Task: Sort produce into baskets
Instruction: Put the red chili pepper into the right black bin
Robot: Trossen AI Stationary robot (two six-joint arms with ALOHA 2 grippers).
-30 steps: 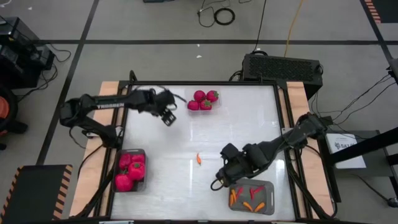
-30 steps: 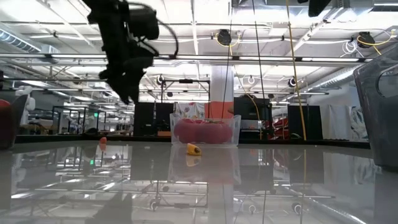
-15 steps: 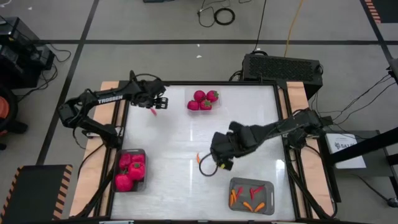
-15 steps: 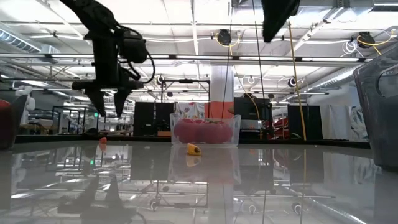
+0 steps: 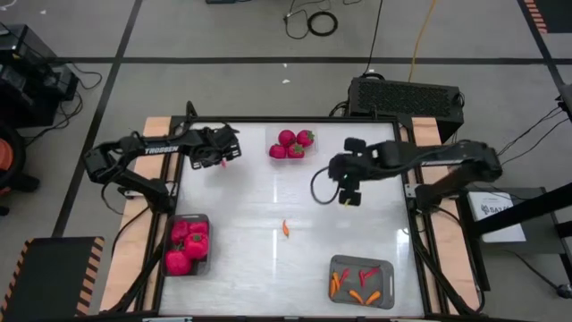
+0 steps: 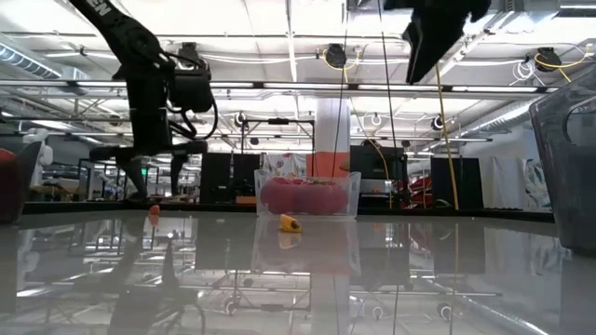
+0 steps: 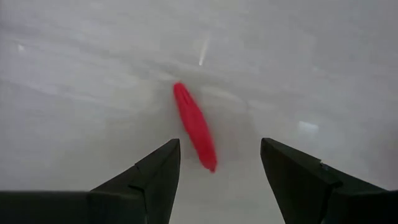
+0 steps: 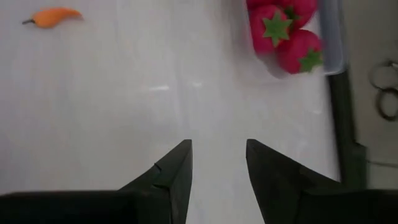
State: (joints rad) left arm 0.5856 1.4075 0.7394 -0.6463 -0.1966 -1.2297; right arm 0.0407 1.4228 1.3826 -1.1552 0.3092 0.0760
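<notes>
A slender red toy pepper (image 7: 194,127) lies flat on the white table near its far left corner (image 5: 223,164). My left gripper (image 7: 217,146) is open and points down over it, one finger on each side, touching nothing. My right gripper (image 8: 219,146) is open and empty, held above the table's far right part (image 5: 349,192). A small orange pepper (image 5: 285,229) lies on the table's middle. A clear tray (image 5: 306,154) at the far edge holds round red pieces with green tops (image 8: 277,28).
A grey bin (image 5: 205,219) at the near left holds lumpy magenta pieces. A grey bin (image 5: 386,266) at the near right holds several orange and red peppers. A black perforated box (image 5: 407,94) stands beyond the far right edge. The table's middle is open around the orange pepper.
My left gripper has gone toward the table's left edge and down, turning until it points down over the red pepper. My right gripper has gone from beside the near right bin, past the orange pepper, toward the far right of the table. No piece has moved.
</notes>
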